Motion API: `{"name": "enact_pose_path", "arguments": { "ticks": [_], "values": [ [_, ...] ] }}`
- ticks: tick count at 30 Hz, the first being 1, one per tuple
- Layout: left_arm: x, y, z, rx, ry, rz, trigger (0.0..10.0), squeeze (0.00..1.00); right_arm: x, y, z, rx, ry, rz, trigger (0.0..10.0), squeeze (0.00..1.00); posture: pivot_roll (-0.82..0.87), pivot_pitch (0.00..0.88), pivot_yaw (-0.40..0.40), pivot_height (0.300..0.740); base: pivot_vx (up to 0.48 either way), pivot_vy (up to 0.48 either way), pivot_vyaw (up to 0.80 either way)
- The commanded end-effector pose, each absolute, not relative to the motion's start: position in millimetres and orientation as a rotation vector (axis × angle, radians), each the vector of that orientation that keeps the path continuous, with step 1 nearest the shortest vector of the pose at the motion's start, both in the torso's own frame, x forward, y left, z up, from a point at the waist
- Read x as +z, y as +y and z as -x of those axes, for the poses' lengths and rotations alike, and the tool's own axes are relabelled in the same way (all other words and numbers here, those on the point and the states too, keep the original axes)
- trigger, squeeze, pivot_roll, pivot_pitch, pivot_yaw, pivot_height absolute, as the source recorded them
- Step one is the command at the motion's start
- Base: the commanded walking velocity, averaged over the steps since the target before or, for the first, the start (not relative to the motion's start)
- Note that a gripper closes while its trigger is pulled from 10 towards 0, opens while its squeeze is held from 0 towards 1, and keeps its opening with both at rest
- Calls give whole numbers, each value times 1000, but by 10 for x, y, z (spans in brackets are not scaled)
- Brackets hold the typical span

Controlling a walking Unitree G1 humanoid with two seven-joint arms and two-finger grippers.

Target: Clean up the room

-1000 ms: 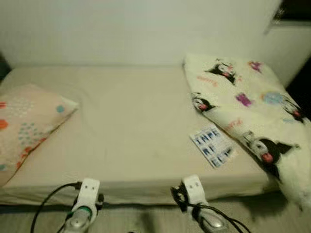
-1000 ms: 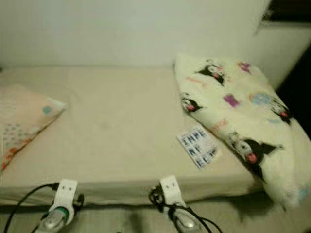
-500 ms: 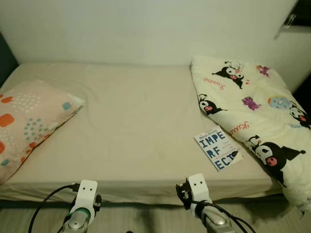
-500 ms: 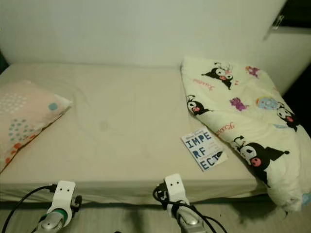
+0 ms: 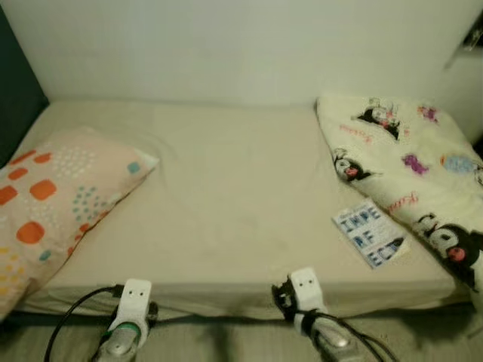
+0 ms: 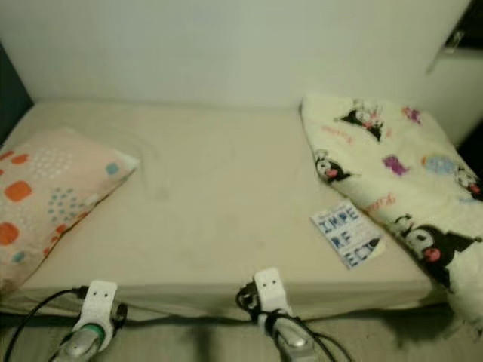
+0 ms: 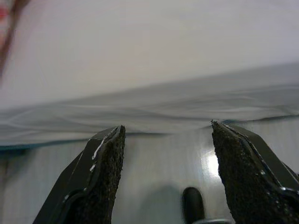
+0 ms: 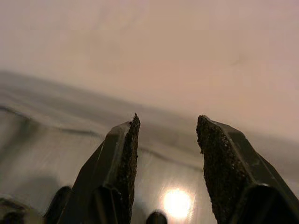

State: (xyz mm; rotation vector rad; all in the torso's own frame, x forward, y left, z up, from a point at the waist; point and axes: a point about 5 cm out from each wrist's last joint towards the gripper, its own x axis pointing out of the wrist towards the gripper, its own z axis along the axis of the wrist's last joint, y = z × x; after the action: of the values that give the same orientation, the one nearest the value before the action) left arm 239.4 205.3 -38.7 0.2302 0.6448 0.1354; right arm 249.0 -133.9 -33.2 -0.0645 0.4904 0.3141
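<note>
A bed with a beige sheet lies before me. On its right part lies a white book with blue letters, beside a cream blanket printed with cartoon figures. A peach pillow with orange and teal spots rests at the left. Both arms hang low in front of the bed's near edge. My left gripper is open, with nothing between its fingers, over the floor by the mattress edge. My right gripper is open too and empty, pointing at the bed's side.
A white wall runs behind the bed. A dark panel stands at the far left. The blanket hangs over the bed's right edge. A glossy pale floor lies under the grippers.
The camera has swung left: the pillow shows more fully and the book and blanket sit further right in the picture. Both arms hang as before.
</note>
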Motion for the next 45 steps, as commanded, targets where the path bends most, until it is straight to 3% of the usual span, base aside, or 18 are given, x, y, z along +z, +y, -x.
{"name": "enact_pose_path", "arguments": {
  "ticks": [1, 24, 38, 45],
  "values": [
    [-430, 2083, -2332, 143, 671, -230, 10000, 0, -350, -1316, -2470, 318, 501, 58, 10000, 0, 128, 13, 6, 740, 0, 480, 0],
    [-432, 2086, -2327, 140, 670, -234, 10000, 0, -353, -1303, -2460, 319, 498, 52, 10000, 0, 129, 17, 11, 740, 0, 480, 0],
    [-424, 2056, -2335, 93, 651, -297, 10000, 0, -353, -1296, -2458, 320, 497, 51, 10000, 0, 125, 19, 14, 740, 0, -373, 0],
    [-424, 2052, -2334, 94, 647, -282, 10000, 0, -354, -1298, -2458, 321, 498, 52, 10000, 0, 124, 22, 12, 740, 0, 0, 0]
  ]
}}
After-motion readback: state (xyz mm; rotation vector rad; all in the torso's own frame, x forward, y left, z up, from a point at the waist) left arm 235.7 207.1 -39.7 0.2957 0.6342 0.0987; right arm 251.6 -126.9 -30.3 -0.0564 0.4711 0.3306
